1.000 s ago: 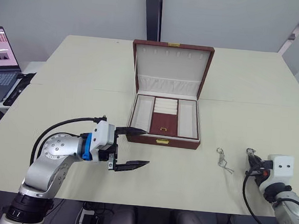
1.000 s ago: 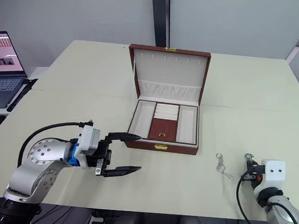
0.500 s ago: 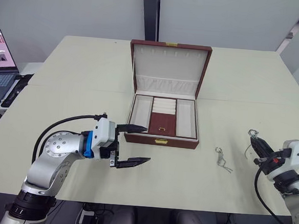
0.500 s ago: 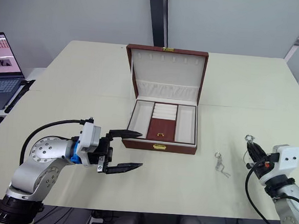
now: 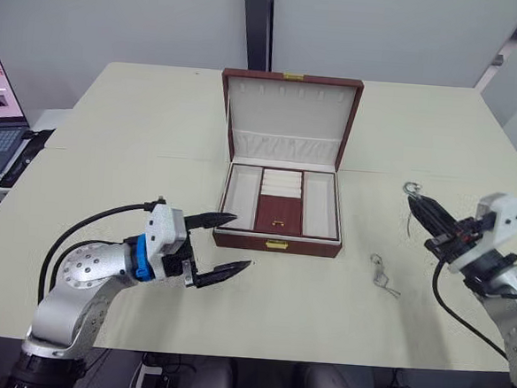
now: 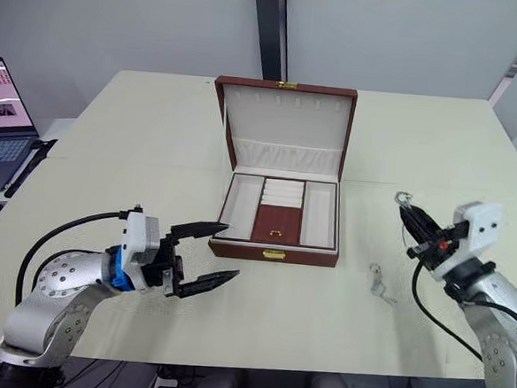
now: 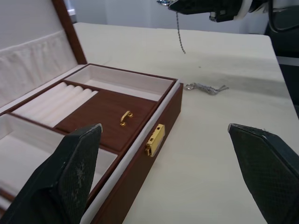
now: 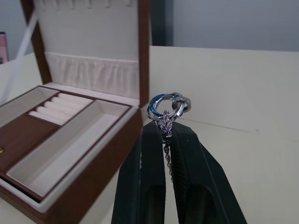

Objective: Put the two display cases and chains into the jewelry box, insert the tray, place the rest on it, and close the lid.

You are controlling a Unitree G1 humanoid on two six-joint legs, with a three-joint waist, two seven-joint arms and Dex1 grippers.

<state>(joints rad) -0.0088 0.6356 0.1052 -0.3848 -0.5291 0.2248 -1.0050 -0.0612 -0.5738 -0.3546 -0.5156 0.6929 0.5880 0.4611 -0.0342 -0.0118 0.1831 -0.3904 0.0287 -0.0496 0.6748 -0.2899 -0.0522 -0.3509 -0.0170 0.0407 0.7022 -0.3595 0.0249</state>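
Right of the open jewelry box (image 5: 281, 204), the right gripper (image 5: 420, 205) pinches a chain (image 8: 167, 122) aloft. Another chain (image 5: 382, 274) lies on the table (image 5: 138, 132) nearby. Near-left, the left gripper (image 5: 224, 245) hovers, jaws wide.

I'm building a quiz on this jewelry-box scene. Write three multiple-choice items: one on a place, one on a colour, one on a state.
1. Where does the loose chain lie?
A. on the table right of the box
B. inside the box
C. on the laptop

2. What colour is the tray's centre flap?
A. cream
B. dark red
C. black

3. How is the right tool?
A. open, holding nothing
B. shut on a chain
C. resting on the lid

Answers:
1 A, the loose chain lies on the table right of the box.
2 B, the flap is dark red.
3 B, the right tool pinches a chain, lifted off the table.
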